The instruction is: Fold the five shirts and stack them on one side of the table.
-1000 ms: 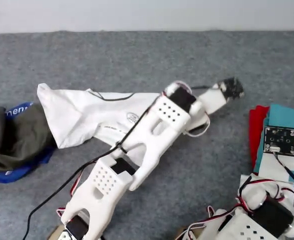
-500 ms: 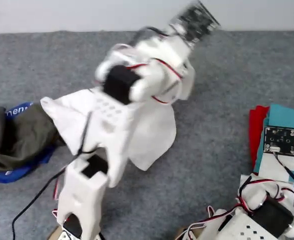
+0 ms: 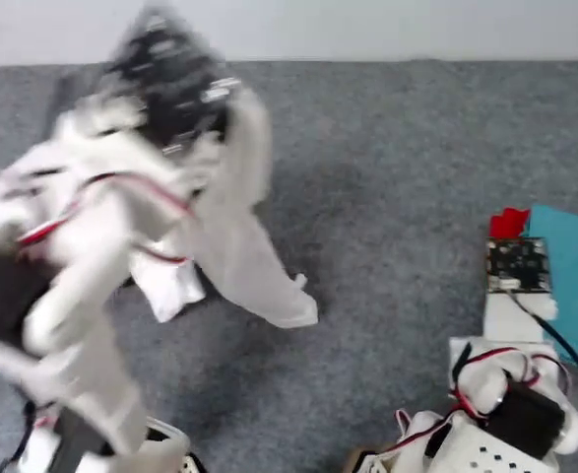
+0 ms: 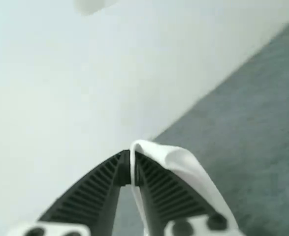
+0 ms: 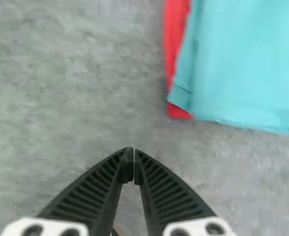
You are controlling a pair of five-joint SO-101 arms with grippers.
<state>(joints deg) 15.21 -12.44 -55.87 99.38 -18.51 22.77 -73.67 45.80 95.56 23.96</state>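
My left wrist feed shows the left gripper [image 4: 131, 169] with its jaws clamped tight on a fold of the white shirt [image 4: 181, 162]. The cloth is pinched at the tips and curls back over one finger. Behind it I see a pale wall [image 4: 85, 73] and a strip of the grey table [image 4: 262, 113], so the gripper sits high and points away from the surface. From the high camera the left arm [image 3: 82, 246] is a blurred shape raised over the left part of the table. The white shirt [image 3: 244, 256] hangs from it in a long drape. Its lowest corner is down near the middle of the table, though I cannot tell whether that corner rests on the surface or hangs just above it. On my right wrist feed the right gripper [image 5: 130, 169] has its jaws closed tip to tip with nothing between them, and it hangs over bare grey surface. Just beyond it the teal shirt [image 5: 238, 59] lies flat on top of the red shirt [image 5: 176, 44], which shows as a band along one edge. In the high camera that pair lies at the right edge of the table, the teal shirt [image 3: 574, 286] over the red shirt [image 3: 508, 223]. It is just beside the right arm [image 3: 505, 414] and well apart from the white shirt.
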